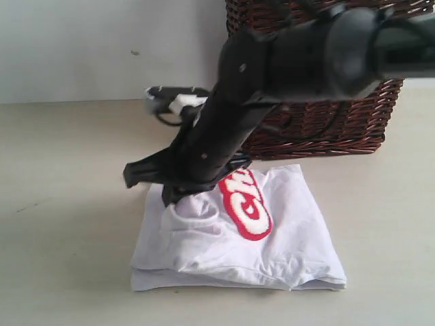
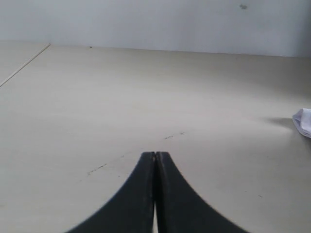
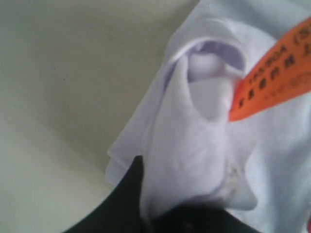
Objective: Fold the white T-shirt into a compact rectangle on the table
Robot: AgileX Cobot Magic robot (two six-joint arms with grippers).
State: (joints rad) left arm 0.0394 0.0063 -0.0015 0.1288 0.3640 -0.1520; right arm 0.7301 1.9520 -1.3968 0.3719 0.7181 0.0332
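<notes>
I am seeing the white T-shirt (image 1: 285,238) lying folded on the table (image 1: 68,204), at 7 o'clock from the wicker basket (image 1: 326,129). I am holding the right gripper (image 1: 175,194) pinched narrow on a bunched fold at the shirt's 10 o'clock corner. The left gripper (image 2: 155,158) is sitting fully closed and empty over bare table.

Ahead of the left hand (image 2: 155,156) (tips pressed together) the tabletop (image 2: 146,97) lies bare up to the wall (image 2: 146,19), so passage there is free. Close behind the right hand (image 1: 174,195) the wicker basket (image 1: 326,122) blocks the way. The white T-shirt (image 1: 285,238) bunches beneath that hand, with bare tabletop just past the shirt's edge beside it.
</notes>
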